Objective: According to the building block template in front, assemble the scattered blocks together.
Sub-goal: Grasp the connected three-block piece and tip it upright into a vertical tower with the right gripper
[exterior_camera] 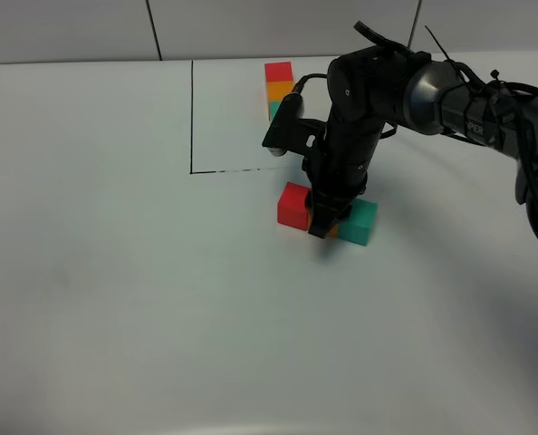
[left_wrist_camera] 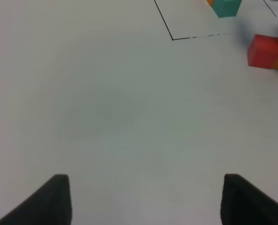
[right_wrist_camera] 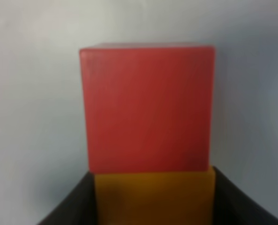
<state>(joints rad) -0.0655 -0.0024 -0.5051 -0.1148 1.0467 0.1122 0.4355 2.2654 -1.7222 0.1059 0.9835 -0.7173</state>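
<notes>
Matt red cube point(right_wrist_camera: 147, 108), smooth white table point(exterior_camera: 115, 272).

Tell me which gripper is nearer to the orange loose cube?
The right. The right gripper is shut on the orange cube, between the red cube and teal cube. The left gripper hangs open over bare table, far away.

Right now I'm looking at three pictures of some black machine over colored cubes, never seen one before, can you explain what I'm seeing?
It is a robot with two arms, each ending in a two-fingered gripper. One picture looks down from a high camera; the other two come from cameras on the arms' wrists. On the white table a red cube, an orange cube and a teal cube lie in a row. Behind them sits the template, a smaller joined line in the same colors. The right gripper is closed on the orange cube. The left gripper holds nothing, its fingers apart above bare table.
</notes>
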